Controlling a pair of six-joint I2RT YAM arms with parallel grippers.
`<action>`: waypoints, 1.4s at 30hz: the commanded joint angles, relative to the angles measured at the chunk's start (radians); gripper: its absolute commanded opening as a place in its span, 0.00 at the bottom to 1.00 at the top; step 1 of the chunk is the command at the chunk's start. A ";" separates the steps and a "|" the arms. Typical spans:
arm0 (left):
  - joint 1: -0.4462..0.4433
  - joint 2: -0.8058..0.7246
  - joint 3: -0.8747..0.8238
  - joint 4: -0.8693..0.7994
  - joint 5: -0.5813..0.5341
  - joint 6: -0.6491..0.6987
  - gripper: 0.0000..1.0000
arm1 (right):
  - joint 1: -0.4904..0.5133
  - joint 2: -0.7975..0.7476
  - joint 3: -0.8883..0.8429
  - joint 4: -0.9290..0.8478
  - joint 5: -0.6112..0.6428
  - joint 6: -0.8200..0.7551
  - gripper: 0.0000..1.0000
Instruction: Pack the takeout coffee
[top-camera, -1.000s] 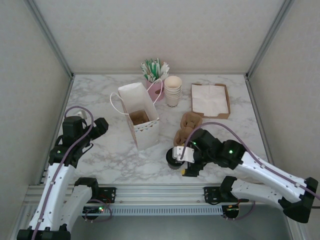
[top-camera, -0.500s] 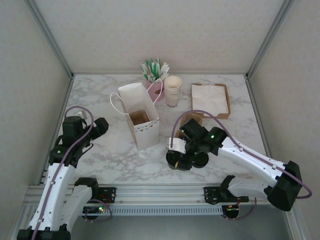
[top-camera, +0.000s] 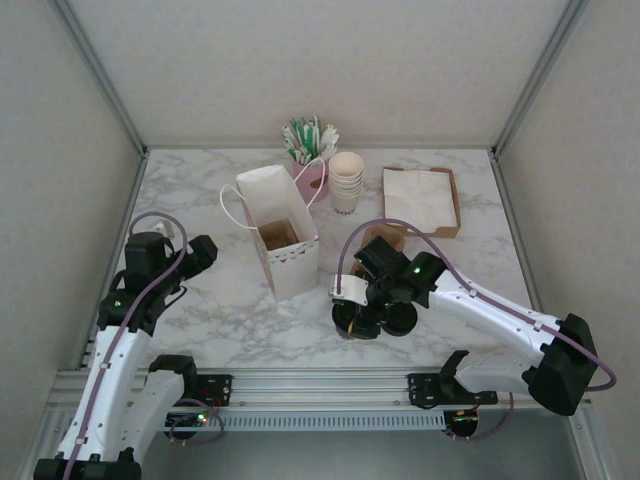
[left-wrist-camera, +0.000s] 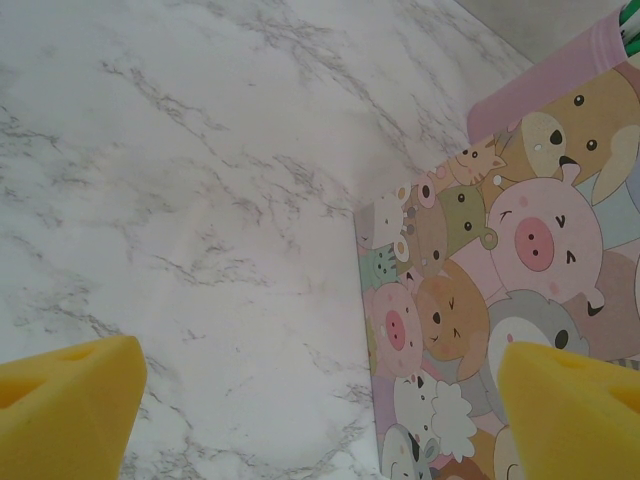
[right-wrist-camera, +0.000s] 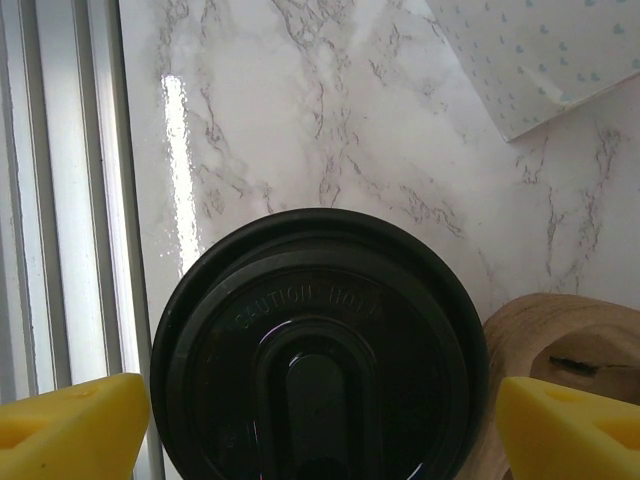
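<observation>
Spreading the right gripper (right-wrist-camera: 320, 430) wide over the coffee (right-wrist-camera: 320, 340), one yellow pad flanking each side of the black lid, not clamping it; touching or just clear, impossible to tell. Seeing the coffee standing upright on the table (top-camera: 200, 190) near the front edge, just beside the brown tray (right-wrist-camera: 570, 330) and near the bag (top-camera: 295, 265), outside it. Hanging the left gripper (left-wrist-camera: 320, 410) wide open too, above bare marble at the bag's left side, holding nothing.
</observation>
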 joint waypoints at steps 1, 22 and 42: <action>-0.008 -0.006 0.027 -0.011 0.017 0.018 0.91 | -0.004 0.011 0.031 0.002 0.016 0.003 0.89; -0.008 -0.001 0.028 -0.009 0.016 0.022 0.91 | -0.002 0.047 0.022 -0.002 0.020 -0.009 0.84; -0.008 -0.002 0.028 -0.014 0.011 0.021 0.91 | 0.027 0.045 0.023 -0.023 0.059 -0.020 0.71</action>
